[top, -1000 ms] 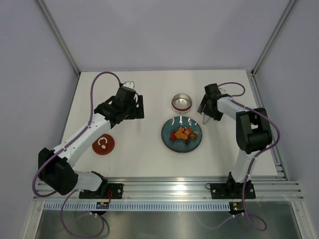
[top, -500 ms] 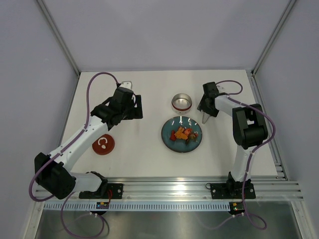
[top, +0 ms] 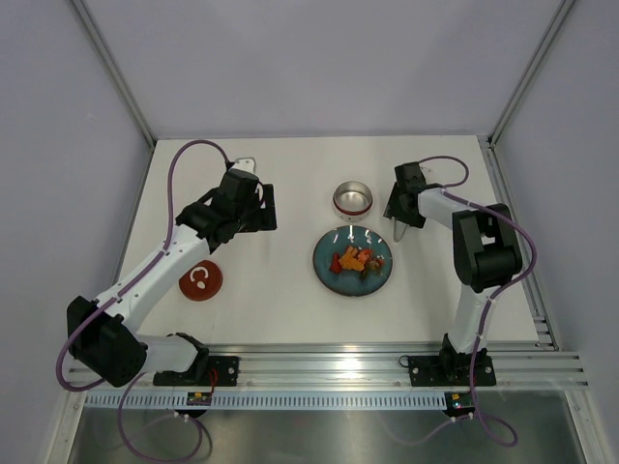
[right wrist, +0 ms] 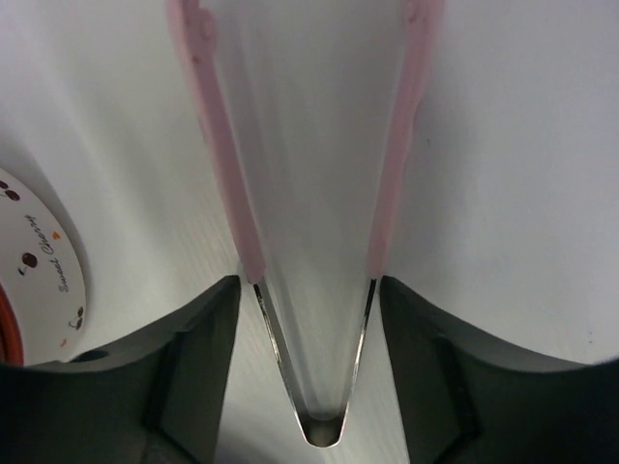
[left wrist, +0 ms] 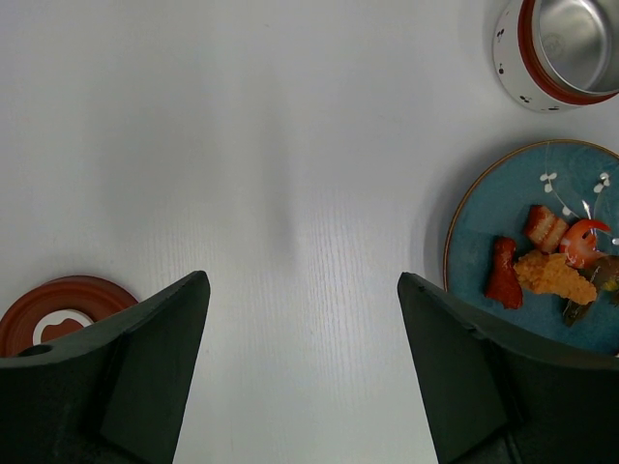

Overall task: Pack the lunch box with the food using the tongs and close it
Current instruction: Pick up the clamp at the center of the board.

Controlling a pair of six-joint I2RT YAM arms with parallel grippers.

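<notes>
The tongs [right wrist: 247, 253] sit pinched between the right gripper [right wrist: 309, 285].

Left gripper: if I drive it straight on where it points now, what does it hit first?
Most likely the bare table. The left gripper, jaws open, points down at a patch between the red lid and the teal plate. Neither sits in line, though depth is hard to judge.
</notes>
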